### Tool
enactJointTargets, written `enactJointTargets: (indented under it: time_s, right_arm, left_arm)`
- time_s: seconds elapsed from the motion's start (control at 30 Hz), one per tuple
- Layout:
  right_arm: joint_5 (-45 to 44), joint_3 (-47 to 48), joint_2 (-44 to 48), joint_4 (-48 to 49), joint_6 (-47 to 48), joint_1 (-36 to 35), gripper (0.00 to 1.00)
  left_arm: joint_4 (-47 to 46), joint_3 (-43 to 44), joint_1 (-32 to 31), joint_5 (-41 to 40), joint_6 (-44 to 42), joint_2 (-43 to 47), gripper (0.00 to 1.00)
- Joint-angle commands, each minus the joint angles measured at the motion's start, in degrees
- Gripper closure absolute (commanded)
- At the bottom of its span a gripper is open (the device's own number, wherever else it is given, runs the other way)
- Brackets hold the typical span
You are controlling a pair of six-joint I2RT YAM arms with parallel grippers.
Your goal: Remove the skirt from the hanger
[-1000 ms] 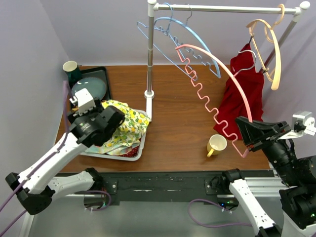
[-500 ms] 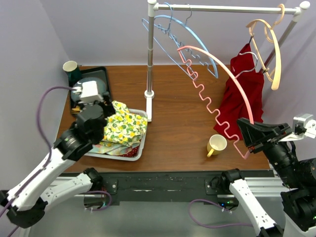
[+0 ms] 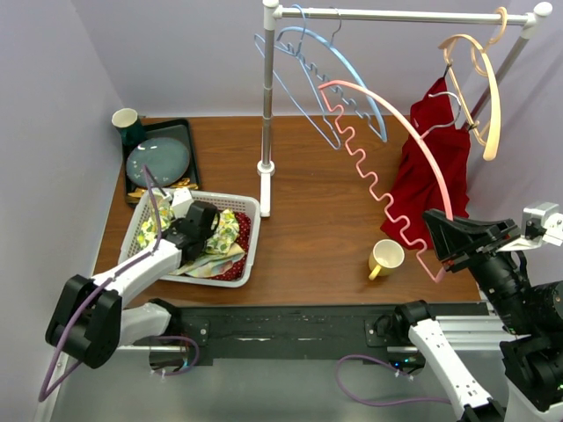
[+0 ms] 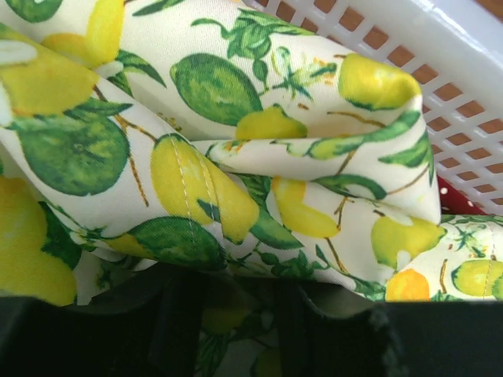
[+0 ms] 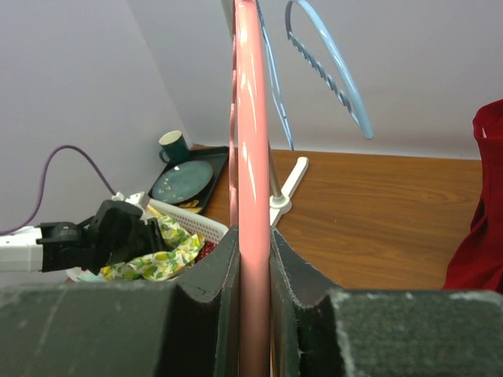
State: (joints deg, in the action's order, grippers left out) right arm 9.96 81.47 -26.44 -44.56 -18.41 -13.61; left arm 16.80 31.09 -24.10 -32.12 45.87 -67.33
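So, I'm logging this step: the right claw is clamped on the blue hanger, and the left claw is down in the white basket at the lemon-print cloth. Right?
The hanger colour is wrong. The right claw is clamped on the pink hanger, as the right wrist view shows. The left claw is down in the white basket at the lemon-print cloth, as you said.

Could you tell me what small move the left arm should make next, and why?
Probably lift the left gripper straight up out of the white basket, leaving the cloth behind. The lemon-print skirt lies bunched in the basket, the pink hanger clamped in the right gripper is bare, and the left gripper is pressed into the fabric.
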Motion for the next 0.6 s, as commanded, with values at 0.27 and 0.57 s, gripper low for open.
enactJointTargets:
  time_s: [0.27, 0.57]
  right_arm:
    - [-0.8, -1.0, -0.1, 5.2, -1.6, -0.3, 1.0]
    - [-0.9, -1.6, 0.0, 5.8, -2.2, -0.2, 1.0]
  left_arm:
    - [17.4, 21.2, 0.3, -10.2, 5.9, 10.0, 0.34]
    - [53.0, 37.2, 0.3, -10.7, 25.7, 2.5, 0.35]
